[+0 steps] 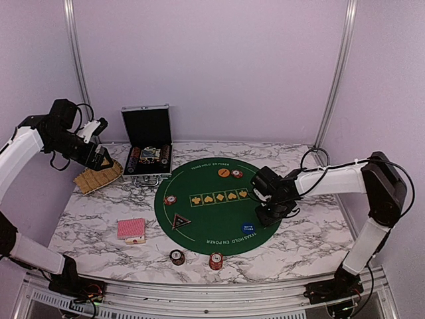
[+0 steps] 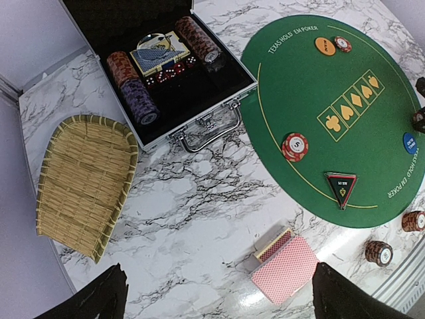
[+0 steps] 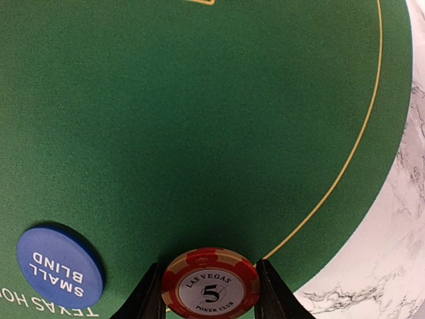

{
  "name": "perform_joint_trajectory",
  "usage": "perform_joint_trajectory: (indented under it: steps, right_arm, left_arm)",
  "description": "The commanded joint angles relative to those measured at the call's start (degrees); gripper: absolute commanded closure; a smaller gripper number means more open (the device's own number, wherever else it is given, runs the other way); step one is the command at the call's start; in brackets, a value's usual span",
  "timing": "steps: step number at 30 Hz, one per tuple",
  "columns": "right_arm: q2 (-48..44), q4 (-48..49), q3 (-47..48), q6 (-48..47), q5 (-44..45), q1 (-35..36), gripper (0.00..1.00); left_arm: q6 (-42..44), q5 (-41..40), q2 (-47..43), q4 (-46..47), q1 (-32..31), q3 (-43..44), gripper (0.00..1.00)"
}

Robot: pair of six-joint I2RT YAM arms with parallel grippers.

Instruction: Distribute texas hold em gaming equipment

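One red-white chip [image 3: 211,290], marked 5, is pinched by the right gripper [image 1: 271,211] low over the right edge of the green mat [image 3: 199,100], beside the blue button [image 3: 60,267], apparently to mark that seat's stake, while the left gripper [image 2: 222,296] hangs spread wide, empty, far left.

Red-backed card deck [image 2: 289,269] near green mat [image 2: 299,86]

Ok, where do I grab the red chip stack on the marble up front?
I'd come straight down and pinch the red chip stack across its round sides, low down. It stands upright on the marble, with room either side for the pincer.
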Motion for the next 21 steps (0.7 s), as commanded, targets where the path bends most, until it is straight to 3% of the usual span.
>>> perform_joint_trajectory:
  steps: [1,9,14,17,21]
  right_arm:
    - [1.09,2.49,0.11,-0.05,-0.29,-0.49,0.96]
    - [-0.04,1.08,-0.74,1.31,-1.2,-0.59,0.79]
    - [-1.25,-0.22,-0.36,1.43,-1.36,-0.64,0.42]
    - [-2.7,-1.31,0.74,1.64,-0.71,-0.62,0.34]
    - [-4.9,-3.59,4.18,1.69,0.37,-0.32,0.31]
  left_arm:
    - [0.37,-0.07,-1.08,-1.94,-0.28,0.56,0.01]
    - [0.35,0.25,-0.87,-1.94,-0.28,0.8,0.01]
    - [0.35,0.36,-0.97,-1.94,-0.28,0.78,0.01]
    - [0.21,0.39,-1.07,-1.94,-0.28,0.87,0.01]
    - [0.19,0.64,-1.12,-1.94,-0.28,0.97,0.01]
